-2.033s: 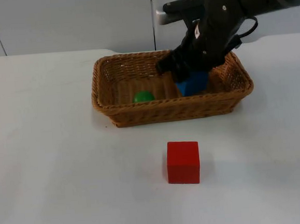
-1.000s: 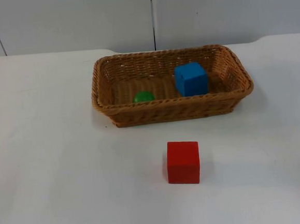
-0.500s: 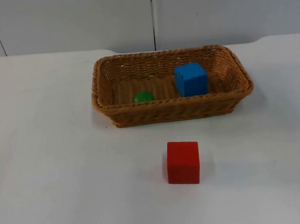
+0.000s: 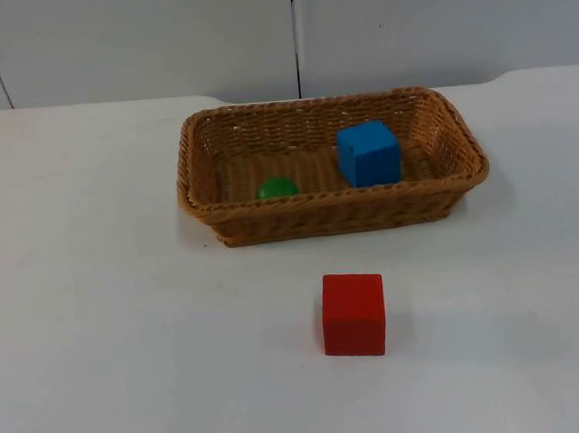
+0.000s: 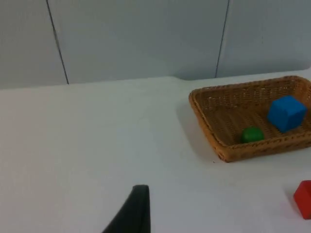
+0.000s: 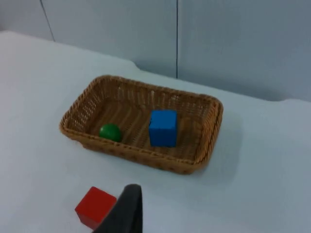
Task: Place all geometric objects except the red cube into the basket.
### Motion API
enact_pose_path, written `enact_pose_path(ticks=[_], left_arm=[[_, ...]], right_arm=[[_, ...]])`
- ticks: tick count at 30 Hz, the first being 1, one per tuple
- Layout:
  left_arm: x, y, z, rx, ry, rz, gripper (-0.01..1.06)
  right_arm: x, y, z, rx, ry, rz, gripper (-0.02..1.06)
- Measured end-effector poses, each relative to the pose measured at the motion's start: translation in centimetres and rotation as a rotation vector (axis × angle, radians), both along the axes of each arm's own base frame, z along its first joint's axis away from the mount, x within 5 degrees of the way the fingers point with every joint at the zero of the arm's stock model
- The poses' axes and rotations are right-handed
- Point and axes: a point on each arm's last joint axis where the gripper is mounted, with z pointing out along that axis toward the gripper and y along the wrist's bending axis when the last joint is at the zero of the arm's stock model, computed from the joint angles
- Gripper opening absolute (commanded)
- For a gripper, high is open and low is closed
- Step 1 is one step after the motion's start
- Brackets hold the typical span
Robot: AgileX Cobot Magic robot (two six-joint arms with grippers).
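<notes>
- Black left hand (image 5: 138, 208) and right hand (image 6: 127, 211) off above the table (image 4: 99, 342), well apart from everything; spread or pressed together, cannot tell.
- Blue cube (image 4: 369, 152) and green ball (image 4: 277, 187) inside the wicker basket (image 4: 335, 215).
- Red cube (image 4: 353, 314) on the table at six o'clock of the basket, seemingly nearer the right hand; probably nothing left to fetch.

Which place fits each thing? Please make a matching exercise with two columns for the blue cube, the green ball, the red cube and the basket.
Things:
1. blue cube
2. green ball
3. red cube
4. wicker basket

Places:
A. on the bare table, in front of the basket
B. inside the basket, toward its right end
C. on the table, near the partition wall
D. inside the basket, against its front wall

Pairs: 1-B, 2-D, 3-A, 4-C
</notes>
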Motion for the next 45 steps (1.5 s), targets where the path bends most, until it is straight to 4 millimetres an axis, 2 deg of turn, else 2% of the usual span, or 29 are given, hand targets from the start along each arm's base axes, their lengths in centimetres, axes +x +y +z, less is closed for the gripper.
enact_pose_path(ticks=[1, 6, 7, 12, 14, 17, 18, 22, 29, 33, 36, 45], left_arm=[[0.0, 0.0, 0.0, 0.0, 0.0, 0.0, 1.05], [-3.0, 0.4, -0.4, 0.027, -0.074, 0.009, 1.05], [-3.0, 0.4, -0.4, 0.027, -0.074, 0.009, 1.05], [-5.1, 0.7, -1.0, 0.054, -0.132, 0.027, 1.05], [-5.2, 0.8, -1.1, 0.06, -0.121, 0.03, 1.05], [-4.4, 0.8, -2.7, 0.072, -0.047, 0.03, 1.05], [-4.4, 0.8, -2.7, 0.072, -0.047, 0.03, 1.05], [-3.1, 0.8, -5.5, 0.094, 0.067, 0.034, 1.05], [-2.9, 1.2, -5.9, 0.091, 0.091, 0.09, 1.05], [-2.8, 1.3, -6.2, 0.085, 0.105, 0.099, 1.05], [-2.8, 1.3, -6.2, 0.082, 0.106, 0.1, 1.05], [-2.8, 1.3, -6.2, 0.082, 0.106, 0.1, 1.05]], right_arm=[[0.0, 0.0, 0.0, 0.0, 0.0, 0.0, 1.05], [-3.6, -2.2, -1.4, 0.003, -0.025, -0.009, 1.05], [-3.6, -2.2, -1.4, 0.003, -0.025, -0.009, 1.05], [-6.8, -3.9, -2.2, -0.012, -0.022, 0.008, 1.05], [-7.5, -4.2, -2.3, -0.004, -0.023, 0.013, 1.05], [-9.5, -5.2, -2.7, 0.028, -0.058, 0.027, 1.05], [-9.5, -5.2, -2.7, 0.028, -0.058, 0.027, 1.05], [-11.3, -6.2, -3.2, 0.044, -0.098, 0.028, 1.05], [-11.5, -6.2, -4.2, 0.017, -0.043, 0.031, 1.05], [-10.5, -5.5, -6.5, -0.025, 0.037, 0.049, 1.05], [-10.2, -5.3, -7.4, -0.044, 0.068, 0.059, 1.05], [-10.2, -5.1, -7.5, -0.051, 0.072, 0.078, 1.05]])
